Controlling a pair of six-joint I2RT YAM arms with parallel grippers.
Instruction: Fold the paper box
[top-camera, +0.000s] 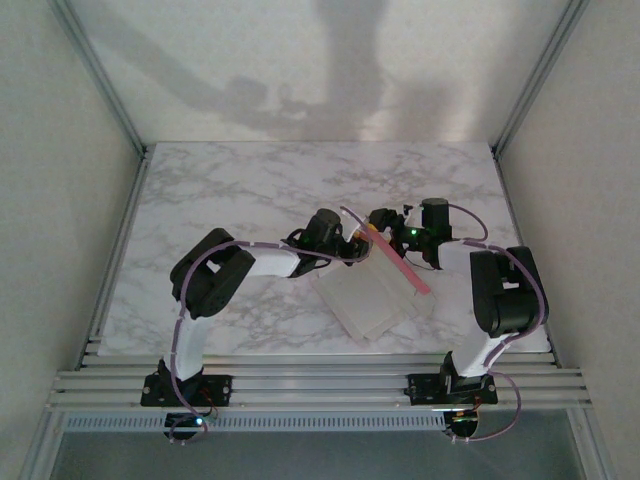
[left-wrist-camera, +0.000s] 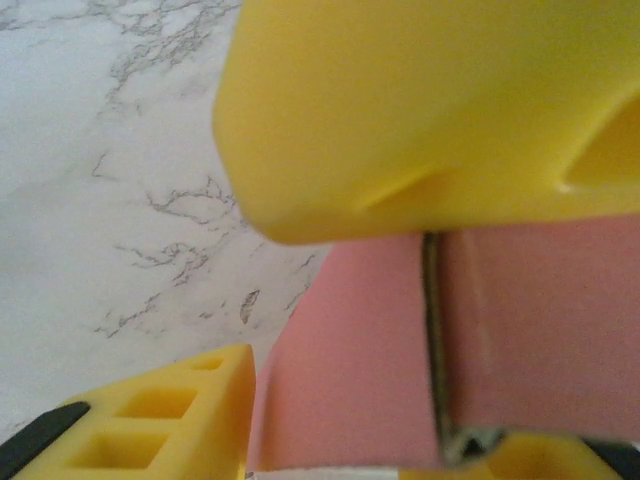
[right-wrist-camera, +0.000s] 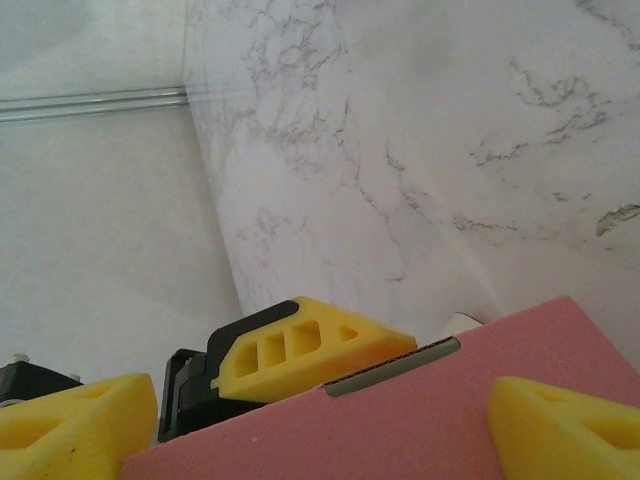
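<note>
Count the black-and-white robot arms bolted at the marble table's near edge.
2. The black-and-white left arm stands near-left, the right arm near-right; both reach inward to the white-and-pink paperboard box between them. None looks hidden.

Far table (top-camera: 300, 175) open; paper box (top-camera: 372, 300), left arm (top-camera: 270, 262), right arm (top-camera: 455, 255) crowd centre.

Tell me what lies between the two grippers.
The paper box: its raised pink flap stands between the left gripper and the right gripper, as the top external view shows.
</note>
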